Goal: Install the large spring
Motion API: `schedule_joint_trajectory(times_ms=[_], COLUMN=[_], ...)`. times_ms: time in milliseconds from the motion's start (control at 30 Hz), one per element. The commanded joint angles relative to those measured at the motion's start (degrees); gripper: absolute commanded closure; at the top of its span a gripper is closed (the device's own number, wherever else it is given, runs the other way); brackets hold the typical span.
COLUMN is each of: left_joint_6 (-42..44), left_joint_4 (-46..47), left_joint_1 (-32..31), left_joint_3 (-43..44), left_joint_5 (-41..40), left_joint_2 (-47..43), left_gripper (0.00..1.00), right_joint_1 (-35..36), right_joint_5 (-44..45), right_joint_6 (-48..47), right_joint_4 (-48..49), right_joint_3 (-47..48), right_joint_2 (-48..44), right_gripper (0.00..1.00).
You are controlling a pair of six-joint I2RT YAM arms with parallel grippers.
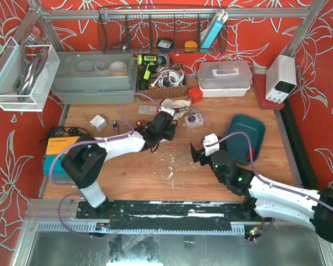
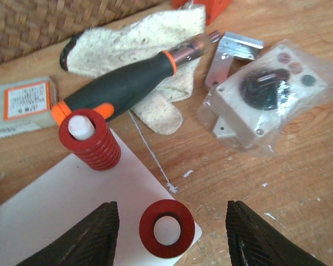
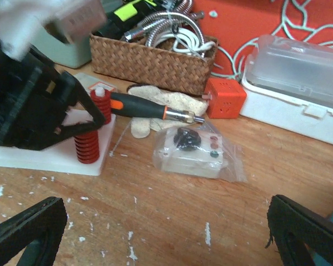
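Note:
A white base plate [image 2: 55, 205] lies on the table. Two red coil springs stand on it over white pegs. One spring [image 2: 89, 142] is at the plate's far side. The other spring [image 2: 166, 228] is at the near corner, seen end-on from above. My left gripper [image 2: 172, 215] is open and hangs over this near spring, one finger on each side, not touching it. In the right wrist view the near spring [image 3: 87, 147] shows below the black left gripper [image 3: 33, 111]. My right gripper [image 3: 165, 208] is open and empty over bare wood, to the right of the plate [image 3: 44, 158].
An orange-and-black screwdriver [image 2: 127, 83] lies on a cloth glove [image 2: 155, 39] just beyond the plate. A bagged switch box [image 2: 261, 105] lies to the right. A wicker basket [image 3: 150, 61], an orange cube [image 3: 225, 97] and a teal tray [image 1: 247, 136] stand farther off.

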Motion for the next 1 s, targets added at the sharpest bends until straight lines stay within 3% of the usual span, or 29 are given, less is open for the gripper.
schedule_joint_trajectory(times_ms=[0, 167, 267, 300, 467, 600, 733, 967], left_joint_6=[-2.2, -3.5, -3.7, -3.7, -2.6, -1.3, -0.4, -0.8], left_joint_4=[0.5, 3.0, 6.8, 8.8, 13.5, 17.4, 20.3, 23.0], left_joint_1=[0.2, 0.1, 0.2, 0.2, 0.0, -1.1, -2.3, -3.2], left_joint_3=[-1.4, -7.5, -13.0, -15.1, -24.2, -30.7, -34.6, -37.1], left_joint_5=[2.3, 4.4, 6.8, 7.8, 7.9, 3.6, 2.7, 3.3], left_joint_2=[-6.5, -16.3, -23.3, -25.8, -35.7, -42.1, -45.7, -46.8], left_gripper=[0.42, 0.31, 0.05, 0.01, 0.0, 0.0, 0.0, 0.0], right_joint_1=[-2.1, -8.7, -12.9, -13.6, -17.9, -24.9, -30.6, -43.3], right_joint_5=[1.3, 2.0, 0.1, -0.5, -2.8, -10.5, -9.3, -11.6], right_joint_6=[5.0, 16.9, 24.4, 25.3, 28.3, 31.1, 33.3, 33.7], right_joint_4=[-4.8, -17.8, -29.2, -31.8, -47.3, -53.2, -60.6, -63.6], right_joint_3=[3.0, 7.7, 13.6, 15.1, 23.3, 26.4, 29.7, 29.6], right_joint_2=[0.9, 0.2, 1.1, 1.6, 5.9, 8.9, 11.4, 14.6], right_gripper=[0.01, 0.01, 0.01, 0.01, 0.01, 0.01, 0.02, 0.23])
